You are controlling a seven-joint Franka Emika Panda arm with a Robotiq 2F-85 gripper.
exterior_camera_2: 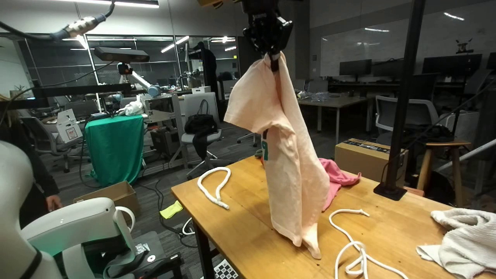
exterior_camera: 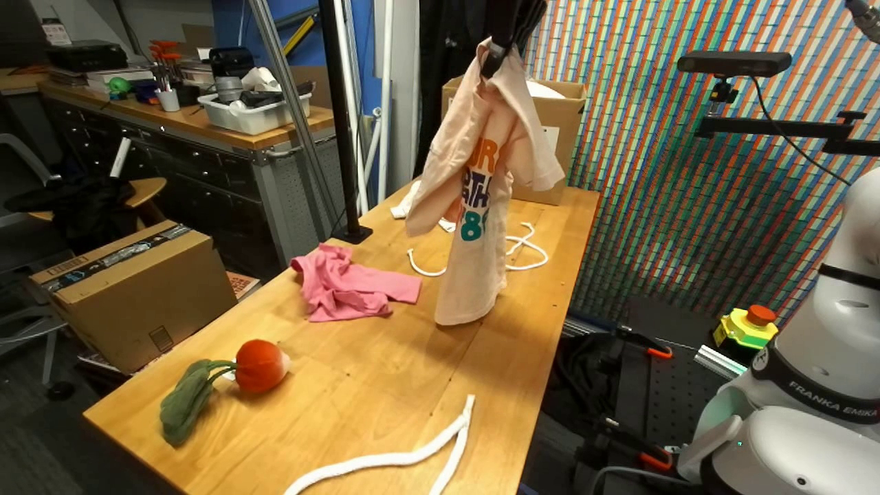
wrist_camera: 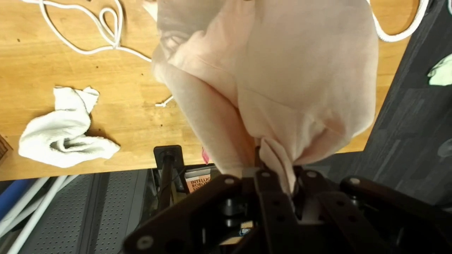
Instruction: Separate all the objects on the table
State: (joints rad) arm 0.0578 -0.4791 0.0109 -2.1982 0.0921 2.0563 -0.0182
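The peach shirt (exterior_camera_2: 290,174) can be judged light, limp and soft, hardly slippery or fragile, and is best held by a gathered fold at its upper part. Such a fold is pinched in the closed pincer (exterior_camera_2: 274,64); the rest is hung straight below the pincer, over the tabletop (exterior_camera_2: 240,217), where the hem rests.

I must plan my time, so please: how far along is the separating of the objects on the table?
Looks done: the pink cloth, toy vegetable and white towel lie apart from one another.
In hand: the pincer holds up the peach T-shirt.
Left: probably, laying it down away from these and the looped white rope.
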